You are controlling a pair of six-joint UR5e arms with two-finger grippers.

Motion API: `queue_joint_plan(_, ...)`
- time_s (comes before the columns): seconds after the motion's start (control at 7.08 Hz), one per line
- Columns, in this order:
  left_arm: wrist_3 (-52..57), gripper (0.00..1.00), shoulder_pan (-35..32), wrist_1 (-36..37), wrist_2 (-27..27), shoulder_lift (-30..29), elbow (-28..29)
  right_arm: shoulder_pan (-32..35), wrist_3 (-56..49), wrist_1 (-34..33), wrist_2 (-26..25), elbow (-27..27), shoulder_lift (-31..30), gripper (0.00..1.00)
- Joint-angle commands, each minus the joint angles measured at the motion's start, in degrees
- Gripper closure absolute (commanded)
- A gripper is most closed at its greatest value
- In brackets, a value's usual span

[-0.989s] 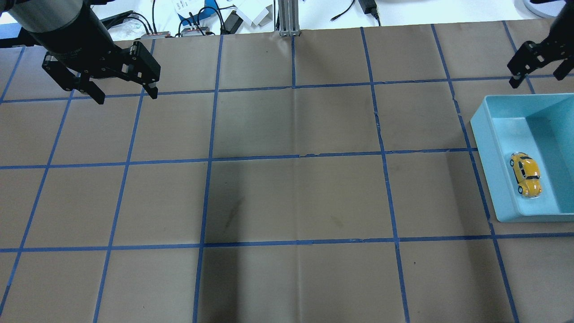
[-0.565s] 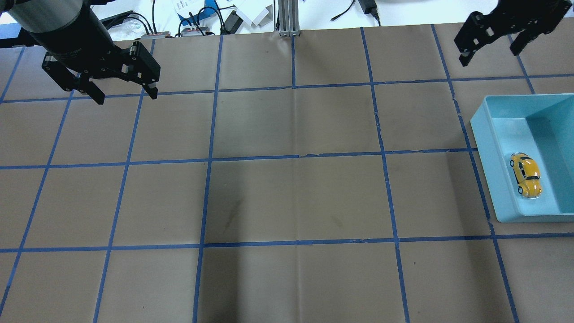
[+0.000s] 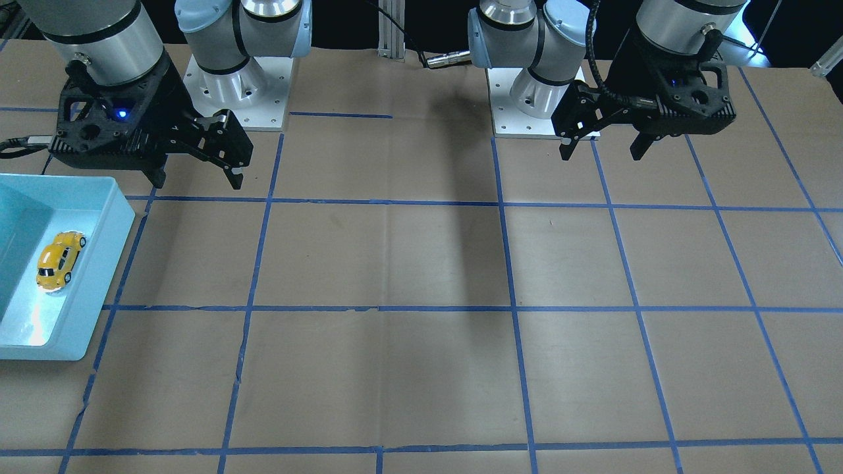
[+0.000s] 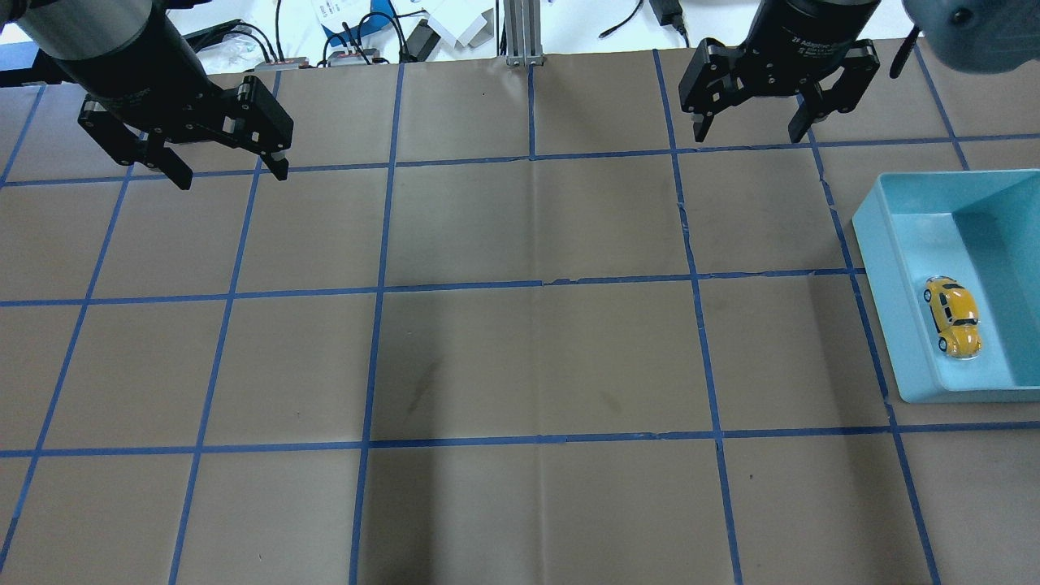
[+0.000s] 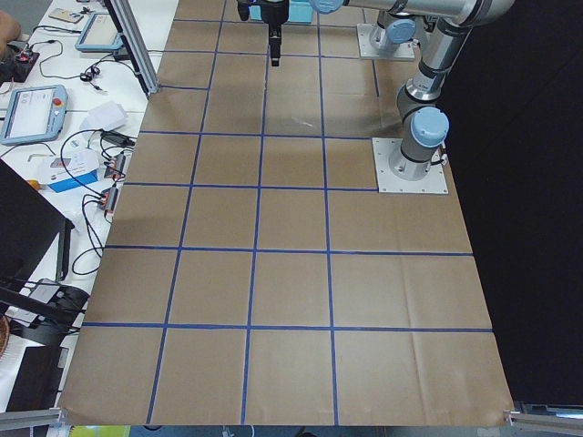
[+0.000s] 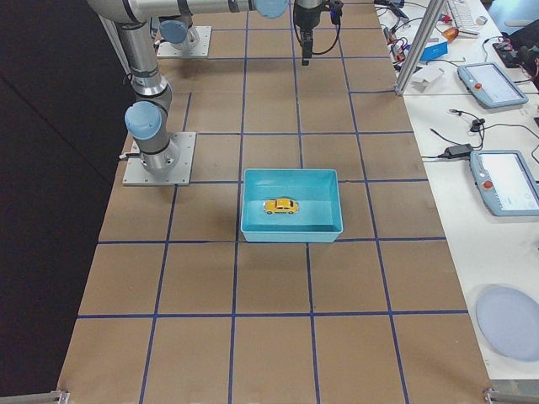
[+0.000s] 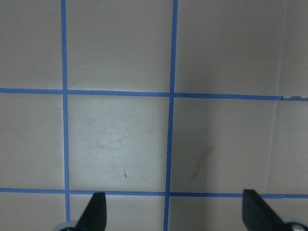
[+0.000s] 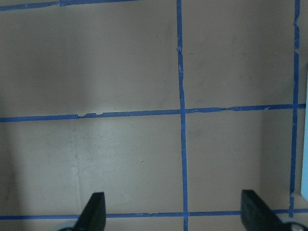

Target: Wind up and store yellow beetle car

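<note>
Yellow beetle car (image 4: pixel 952 317) sits on its wheels on the floor of the teal bin (image 4: pixel 898 309), w/ nothing touching it. The bin is in the robot's-right half of the worktop, approx midway btwn the robot-side edge and the operators' edge, and well in from the right-end edge per the right side view. L gripper (image 4: pixel 230 175) hangs high over the left half, jaws spread wide and empty. R gripper (image 4: pixel 747 134) hangs high over the right half, jaws also wide and empty, well apart from the bin. Both wrist views show only bare brown worktop and blue tape grid btwn the tips. Judgement: the store part looks done, since the car is in the bin and neither arm holds anything. Whether the car is wound can't be told, as no key, spring or wheel motion is visible. If it is wound, prob nothing is left but parking the arms. If not, the whole pick, wind and re-place sequence is yet to do.
</note>
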Motion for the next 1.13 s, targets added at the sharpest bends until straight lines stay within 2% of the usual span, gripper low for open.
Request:
queue_joint_plan(0.0, 0.09, 0.0, 0.08, 0.02, 0.17, 0.36, -0.3, 0.35, 4.23, 0.16, -0.32, 0.11, -0.57, 0.0)
queue_joint_plan(0.99, 0.09, 0.0, 0.0, 0.11, -0.1, 0.02, 0.05, 1.67, -4.82, 0.25, -0.58, 0.37, -0.31, 0.0)
